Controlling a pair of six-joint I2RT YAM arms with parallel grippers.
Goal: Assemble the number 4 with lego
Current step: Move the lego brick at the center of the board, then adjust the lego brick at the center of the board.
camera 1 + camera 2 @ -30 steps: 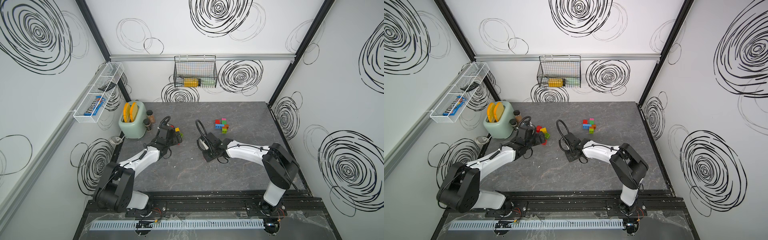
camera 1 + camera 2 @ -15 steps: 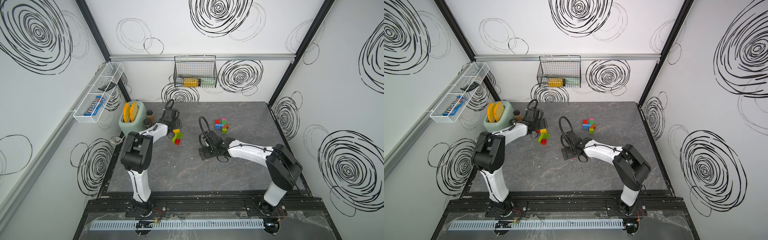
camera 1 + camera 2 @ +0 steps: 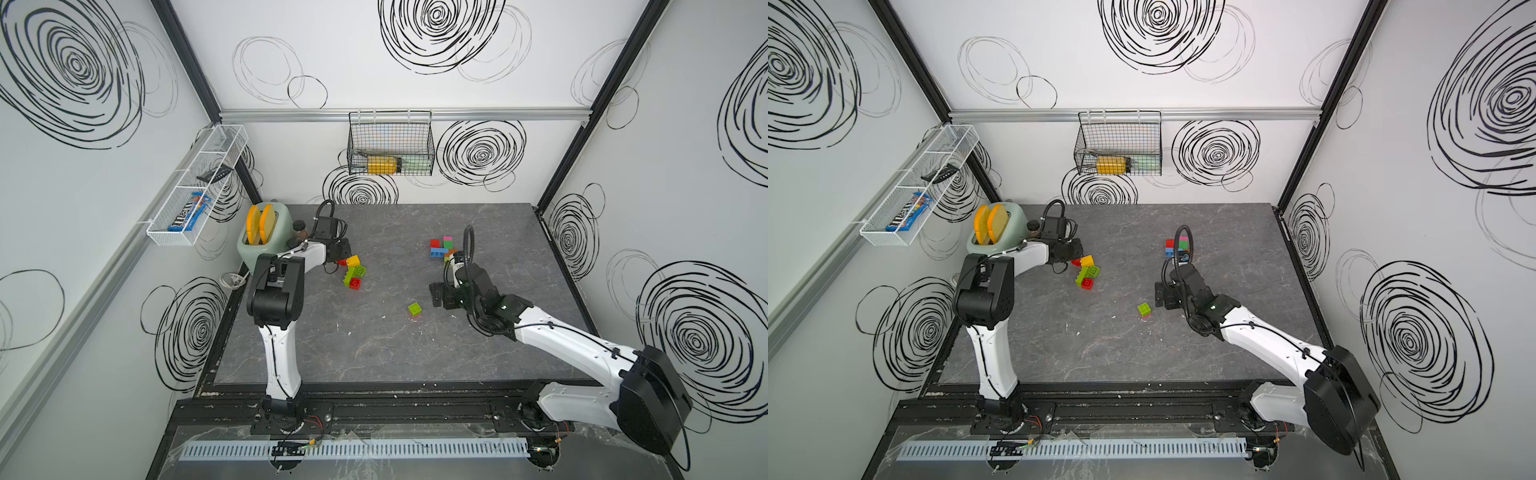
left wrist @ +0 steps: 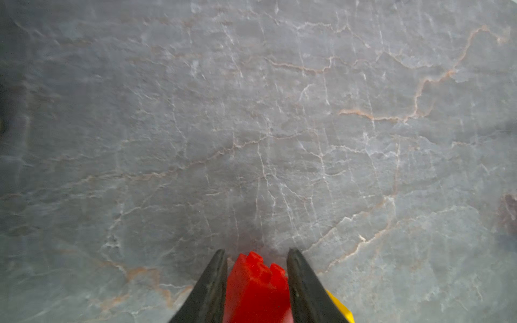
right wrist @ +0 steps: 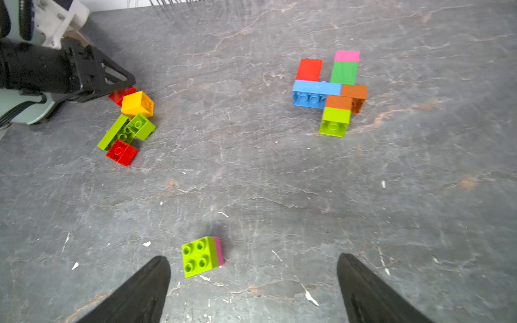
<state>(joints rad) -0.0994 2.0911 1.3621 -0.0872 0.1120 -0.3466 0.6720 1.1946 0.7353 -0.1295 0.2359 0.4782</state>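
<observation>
My left gripper (image 4: 256, 249) is shut on a red brick (image 4: 256, 285), one finger pressed to each of its sides, low over the table. In both top views it (image 3: 343, 253) sits at the back-left pile of lego: a yellow brick (image 3: 353, 260), lime bricks (image 5: 114, 134) and another red one (image 5: 121, 152). My right gripper (image 5: 253, 257) stands open and holds nothing. A lime brick with a pink one under it (image 5: 200, 256) lies on the table just ahead of it (image 3: 414, 309). A joined group of red, pink, green, blue (image 5: 316, 93), orange and lime bricks lies at the back right (image 3: 442, 248).
A mint toaster (image 3: 259, 239) and a dark jar (image 3: 298, 226) stand just to the left of the left gripper. A wire basket (image 3: 390, 143) hangs on the back wall and a white wire shelf (image 3: 195, 187) on the left wall. The right arm (image 3: 561, 336) stretches across the table's right side.
The left arm swung to the back-left pile and its jaws closed round the red brick. The right gripper opened, let go of the lime brick and drew back a little to the right.
</observation>
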